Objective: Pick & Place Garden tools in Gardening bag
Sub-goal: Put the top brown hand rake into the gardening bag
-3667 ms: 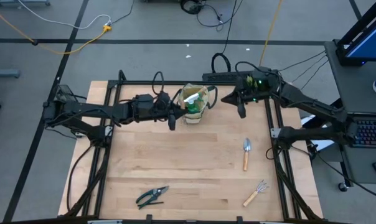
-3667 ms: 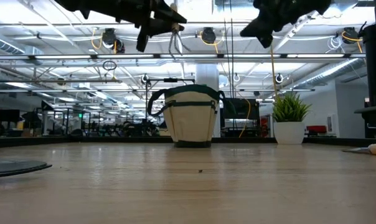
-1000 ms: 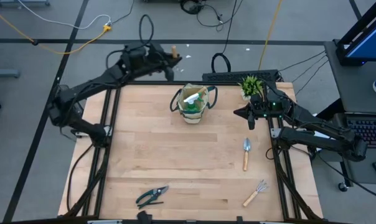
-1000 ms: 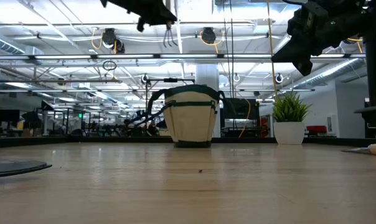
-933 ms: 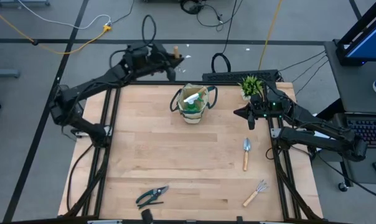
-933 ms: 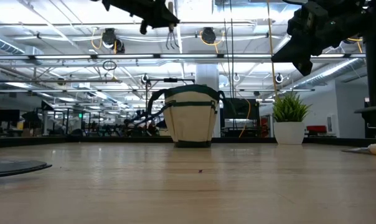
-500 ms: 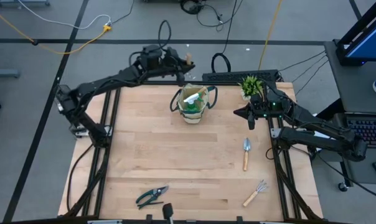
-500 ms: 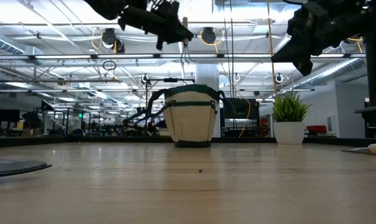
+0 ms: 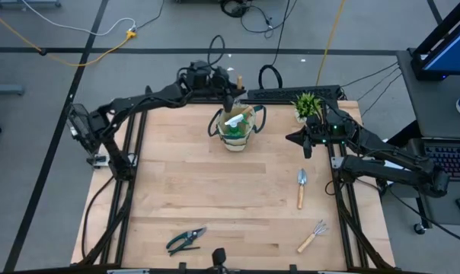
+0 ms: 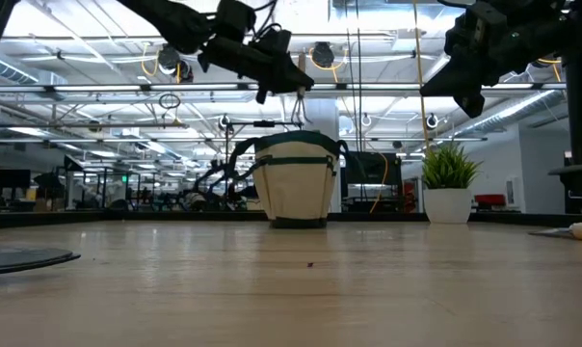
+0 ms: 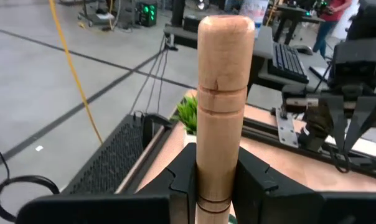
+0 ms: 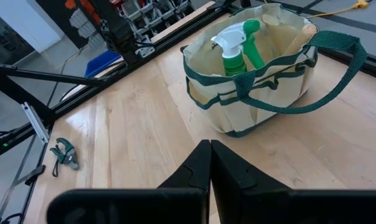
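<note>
My left gripper [image 9: 231, 90] hangs over the far rim of the beige gardening bag [image 9: 237, 128], shut on a wooden-handled garden tool [image 11: 220, 93] whose rounded wooden end [image 9: 238, 79] points up. In the low view this gripper [image 10: 289, 82] is above the bag [image 10: 293, 183]. A green spray bottle [image 12: 235, 53] and another wooden handle [image 12: 300, 34] stick out of the bag. A trowel [image 9: 301, 187], a hand rake [image 9: 312, 237] and pruning shears [image 9: 186, 240] lie flat on the table. My right gripper [image 9: 305, 146] waits shut in the air at the table's right edge. My left gripper pinches the tool's wooden handle [image 11: 216, 183] between its two fingers [image 11: 182, 177], low on the wood, well below the rounded end. The fingers come nearly level from the table's left and lie across the handle. The tool stands about upright, lifted clear above the bag.
A small potted plant [image 9: 306, 103] stands at the far right corner, next to my right arm. A black cable and a dark strip [image 9: 283, 93] lie just beyond the far edge. The middle of the wooden tabletop [image 9: 230, 198] is bare.
My left gripper has carried the wooden-handled tool from over the middle of the table toward the far edge, ending over the bag's far rim. The tool has stayed in the hold, wooden end up.
</note>
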`<action>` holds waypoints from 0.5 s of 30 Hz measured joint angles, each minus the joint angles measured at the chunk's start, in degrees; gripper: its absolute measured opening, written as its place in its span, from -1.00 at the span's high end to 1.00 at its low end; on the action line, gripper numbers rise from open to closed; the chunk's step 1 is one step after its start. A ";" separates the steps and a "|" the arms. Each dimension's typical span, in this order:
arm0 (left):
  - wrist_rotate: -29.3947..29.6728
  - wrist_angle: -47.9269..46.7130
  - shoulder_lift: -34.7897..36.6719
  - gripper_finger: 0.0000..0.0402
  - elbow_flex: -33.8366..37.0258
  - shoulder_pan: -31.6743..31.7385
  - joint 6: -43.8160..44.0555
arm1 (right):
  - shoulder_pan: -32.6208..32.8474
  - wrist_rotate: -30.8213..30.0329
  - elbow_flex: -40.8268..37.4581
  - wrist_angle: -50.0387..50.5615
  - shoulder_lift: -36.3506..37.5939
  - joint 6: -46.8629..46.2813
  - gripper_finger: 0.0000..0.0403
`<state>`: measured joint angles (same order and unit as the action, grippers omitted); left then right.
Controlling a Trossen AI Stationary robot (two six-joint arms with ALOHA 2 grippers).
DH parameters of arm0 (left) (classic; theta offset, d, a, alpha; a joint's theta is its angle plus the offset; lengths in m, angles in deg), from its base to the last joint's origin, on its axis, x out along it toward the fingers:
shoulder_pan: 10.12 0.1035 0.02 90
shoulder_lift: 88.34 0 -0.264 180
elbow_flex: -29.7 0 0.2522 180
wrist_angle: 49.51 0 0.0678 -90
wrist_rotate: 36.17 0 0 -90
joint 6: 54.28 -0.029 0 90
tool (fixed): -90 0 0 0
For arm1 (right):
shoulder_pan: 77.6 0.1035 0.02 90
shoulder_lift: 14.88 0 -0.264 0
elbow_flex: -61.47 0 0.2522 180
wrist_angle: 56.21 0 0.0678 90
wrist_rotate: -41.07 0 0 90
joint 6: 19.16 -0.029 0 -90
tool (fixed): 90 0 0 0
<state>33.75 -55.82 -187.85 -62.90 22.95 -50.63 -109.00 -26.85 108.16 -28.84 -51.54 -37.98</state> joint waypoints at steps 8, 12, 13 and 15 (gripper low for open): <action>-0.50 -1.76 -3.32 0.68 -0.02 -1.33 -0.16 | 0.00 -0.01 0.00 0.01 0.00 -0.06 1.00; 2.01 -4.51 -4.50 0.68 0.03 -1.73 -0.60 | 0.00 -0.02 0.00 0.07 0.00 -0.06 1.00; 2.42 -5.46 -4.54 0.68 0.05 -1.69 -0.68 | -0.02 -0.01 0.00 0.09 0.00 -0.06 1.00; 2.74 -5.95 -4.51 0.68 0.07 -1.71 -1.35 | -0.01 0.01 0.00 0.11 0.00 -0.06 1.00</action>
<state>36.49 -61.77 -192.36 -62.82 21.24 -51.98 -109.01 -26.85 108.16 -28.73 -51.54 -38.04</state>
